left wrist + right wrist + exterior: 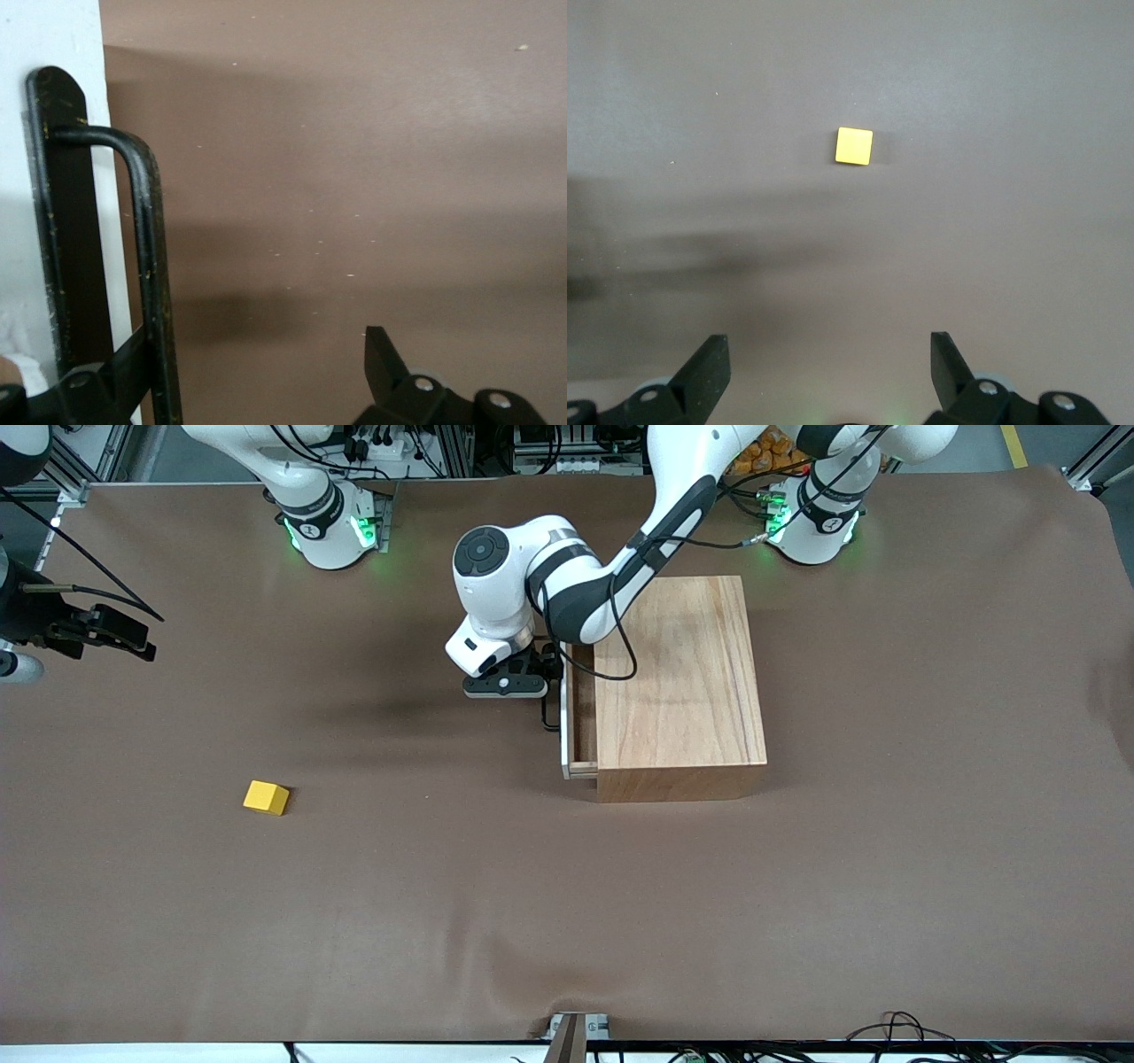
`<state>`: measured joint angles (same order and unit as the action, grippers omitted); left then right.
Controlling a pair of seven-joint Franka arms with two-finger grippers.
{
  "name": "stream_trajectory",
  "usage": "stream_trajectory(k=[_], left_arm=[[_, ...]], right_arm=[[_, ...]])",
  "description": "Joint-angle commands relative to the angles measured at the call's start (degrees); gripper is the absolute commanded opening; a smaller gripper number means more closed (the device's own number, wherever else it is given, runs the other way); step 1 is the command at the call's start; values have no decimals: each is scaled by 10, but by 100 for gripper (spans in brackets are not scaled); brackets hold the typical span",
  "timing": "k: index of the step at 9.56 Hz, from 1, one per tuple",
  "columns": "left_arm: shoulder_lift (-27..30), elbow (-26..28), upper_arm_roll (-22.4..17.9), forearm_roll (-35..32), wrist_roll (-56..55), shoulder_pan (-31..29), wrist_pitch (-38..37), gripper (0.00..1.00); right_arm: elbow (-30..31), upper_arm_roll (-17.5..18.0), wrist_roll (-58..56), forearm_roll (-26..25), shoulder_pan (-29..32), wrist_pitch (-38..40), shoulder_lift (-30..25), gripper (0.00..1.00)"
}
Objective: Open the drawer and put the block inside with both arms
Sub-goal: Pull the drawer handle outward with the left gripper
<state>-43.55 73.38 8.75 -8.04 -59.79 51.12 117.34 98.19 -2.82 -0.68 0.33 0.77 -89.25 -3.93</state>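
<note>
Two white arms work at the brown worktop (797, 886). Left claw (257, 372) stands released, one finger inside the black U-shaped metal handle (146, 266) of the slightly open light-wood drawer (576, 717). Right claw (824, 367) hangs released above the small yellow cube (854, 146), which lies toward the right arm's end.

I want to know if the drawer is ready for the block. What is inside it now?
The drawer is pulled only slightly out of the wooden box. The visible strip looks bare. The rest is covered by the box. The block lies on the table.
</note>
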Motion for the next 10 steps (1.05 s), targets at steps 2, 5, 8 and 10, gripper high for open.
stream_trajectory(k=[2,5,8,10], left_arm=[[-14,-20,0,16,-11,13,33,100],[-20,-24,1,17,-12,27,54,100],[-20,-37,1,28,-11,31,55,100],[-21,-38,2,35,-10,35,79,100]], right_arm=[[-7,0,-5,-7,-2,0,8,100],[-7,0,-5,-6,1,3,9,100],[-8,0,-5,-6,-2,1,9,100],[-8,0,-5,-6,-1,1,9,100]])
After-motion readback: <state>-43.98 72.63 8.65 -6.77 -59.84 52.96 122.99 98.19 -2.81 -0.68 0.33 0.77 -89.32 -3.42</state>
